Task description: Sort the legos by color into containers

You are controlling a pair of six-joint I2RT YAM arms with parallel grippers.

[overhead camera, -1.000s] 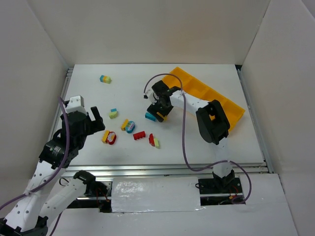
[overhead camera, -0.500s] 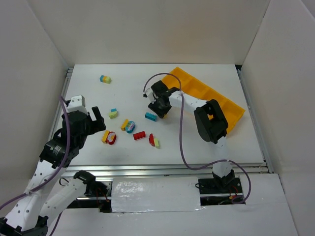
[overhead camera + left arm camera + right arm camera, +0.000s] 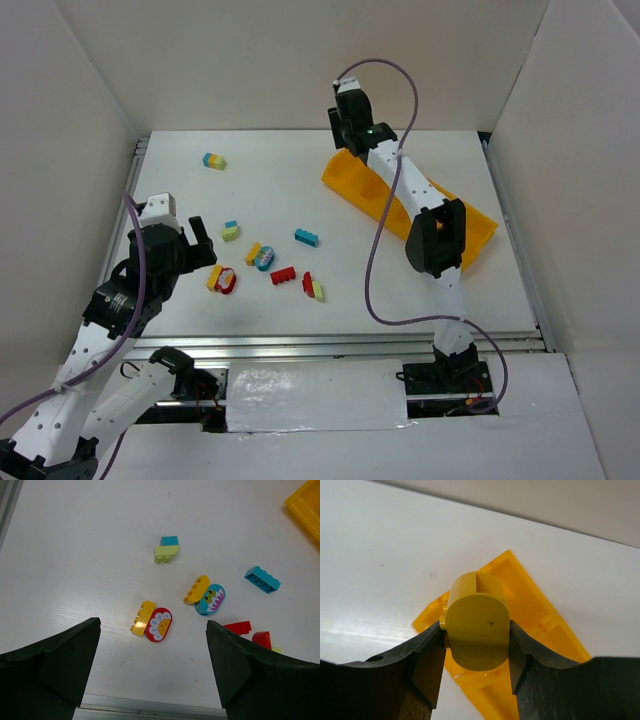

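change first: the right gripper (image 3: 347, 135) is no longer down at the middle of the table (image 3: 260, 180) beside the teal brick (image 3: 307, 237). it now hangs high over the far-left end of the tray (image 3: 345, 182), and its jaws, wide a second ago, are clamped on a yellow brick (image 3: 477, 630). the teal brick lies alone where the pair was, so the yellow piece is off the table and the teal one is not yet sorted. my judgement is that the first drop into the end compartment comes next, with most of the sorting not yet begun.

the left gripper (image 3: 203, 243) has barely shifted. it hovers over the near-left part of the table with jaws spread wide and holding nothing, above a yellow-and-red flower clump (image 3: 153, 623).

the held brick is smooth, glossy plastic with a rounded arch top and a flat face. the tray is a bright orange-yellow moulding with low walls and square cells, and the cells that show in the right wrist view look bare. on the matte white table lie more hard, shiny legos: a yellow-and-teal frog clump (image 3: 205, 596), a teal and pale green clump (image 3: 166, 549), a studded red brick (image 3: 283, 275) and a small clump (image 3: 214, 160) near the far-left corner.
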